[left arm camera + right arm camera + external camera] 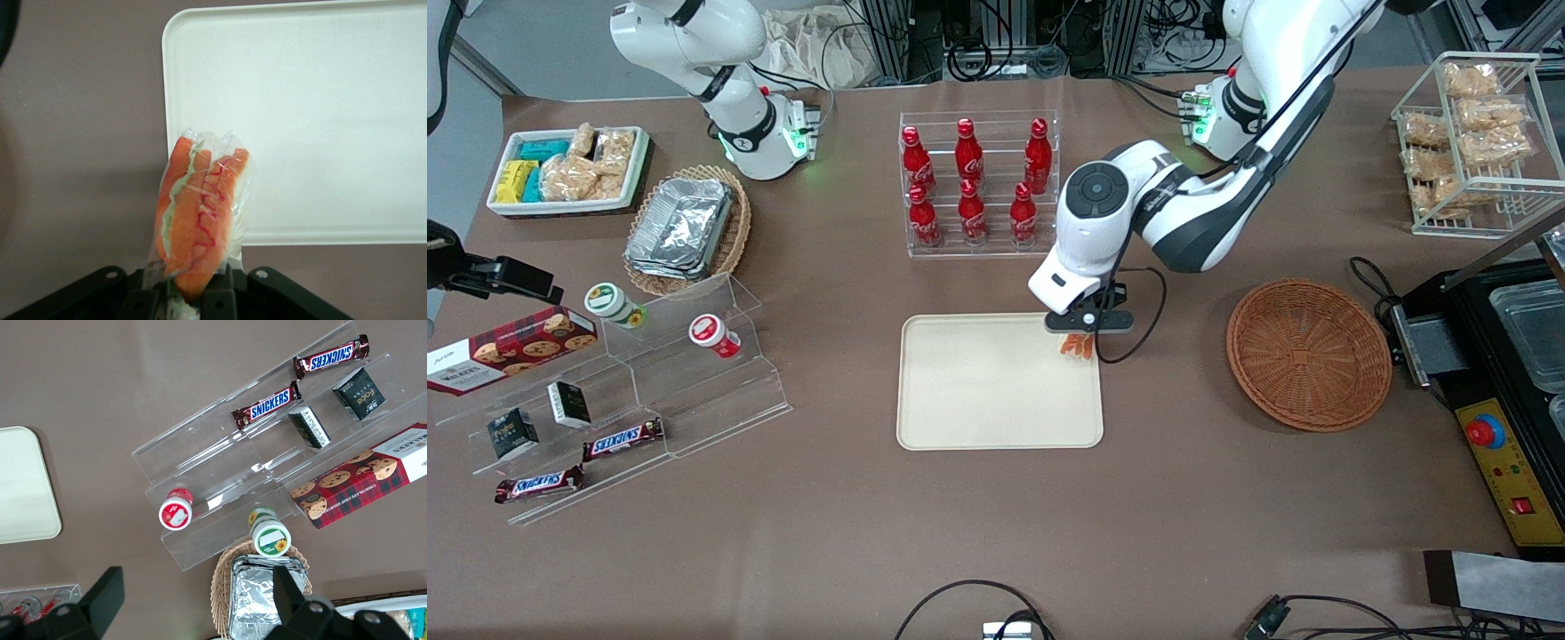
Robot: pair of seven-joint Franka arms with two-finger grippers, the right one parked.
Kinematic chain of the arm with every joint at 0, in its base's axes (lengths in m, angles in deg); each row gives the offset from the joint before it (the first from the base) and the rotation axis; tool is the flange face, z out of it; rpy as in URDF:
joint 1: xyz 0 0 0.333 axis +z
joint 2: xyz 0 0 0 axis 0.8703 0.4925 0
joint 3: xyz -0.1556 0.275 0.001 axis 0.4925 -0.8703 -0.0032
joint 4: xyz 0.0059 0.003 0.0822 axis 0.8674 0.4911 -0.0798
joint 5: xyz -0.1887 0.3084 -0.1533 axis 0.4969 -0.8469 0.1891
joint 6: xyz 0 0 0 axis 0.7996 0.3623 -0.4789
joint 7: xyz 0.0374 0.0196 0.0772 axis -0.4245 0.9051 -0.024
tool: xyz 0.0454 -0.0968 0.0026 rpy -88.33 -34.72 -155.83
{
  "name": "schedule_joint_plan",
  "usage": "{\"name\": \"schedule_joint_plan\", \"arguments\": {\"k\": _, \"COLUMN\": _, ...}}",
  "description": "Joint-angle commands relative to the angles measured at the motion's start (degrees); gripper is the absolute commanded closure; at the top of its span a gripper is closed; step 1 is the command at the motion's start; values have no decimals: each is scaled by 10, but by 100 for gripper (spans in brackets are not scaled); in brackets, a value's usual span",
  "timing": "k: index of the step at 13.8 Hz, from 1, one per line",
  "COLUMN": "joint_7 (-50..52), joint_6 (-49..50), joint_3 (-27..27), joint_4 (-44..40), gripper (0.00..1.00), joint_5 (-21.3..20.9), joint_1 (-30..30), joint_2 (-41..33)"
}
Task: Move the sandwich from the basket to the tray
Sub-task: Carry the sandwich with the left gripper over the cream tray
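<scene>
The sandwich (200,220) shows orange-red filling with pale green streaks and a thin red squiggle under clear wrap, pinched in the black gripper (197,293) over a corner of the cream-beige tray (978,400). The basket (1307,354) is reddish-brown weave, and the table (996,524) a dull brown. Six bottles (971,182) are bright red with white script, in a clear rack. The arm (1138,213) is white with black joints. A lighter tan basket (734,236) holds silver foil containers. The Snickers bars (293,380) are brown with blue lettering, and the cookie box (363,477) is red tartan.
</scene>
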Motion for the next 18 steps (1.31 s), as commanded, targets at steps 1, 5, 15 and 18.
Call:
{"name": "schedule_joint_plan", "arguments": {"k": 1, "joint_7": 41, "joint_6": 14, "joint_3": 0, "joint_4": -46, "gripper": 85, "joint_5": -50, "joint_1": -22, "joint_2": 58}}
{"name": "schedule_joint_plan", "arguments": {"k": 5, "joint_7": 85, "joint_6": 28, "joint_3": -2, "joint_4": -107, "gripper": 85, "joint_5": -103, "joint_1": -42, "joint_2": 126}}
{"name": "schedule_joint_plan", "arguments": {"k": 15, "joint_7": 85, "joint_6": 29, "joint_3": -76, "joint_4": -184, "gripper": 85, "joint_5": -115, "joint_1": -121, "joint_2": 189}}
{"name": "schedule_joint_plan", "arguments": {"k": 18, "joint_7": 86, "joint_6": 29, "joint_3": -76, "joint_4": -186, "gripper": 84, "joint_5": -118, "joint_1": -123, "joint_2": 192}}
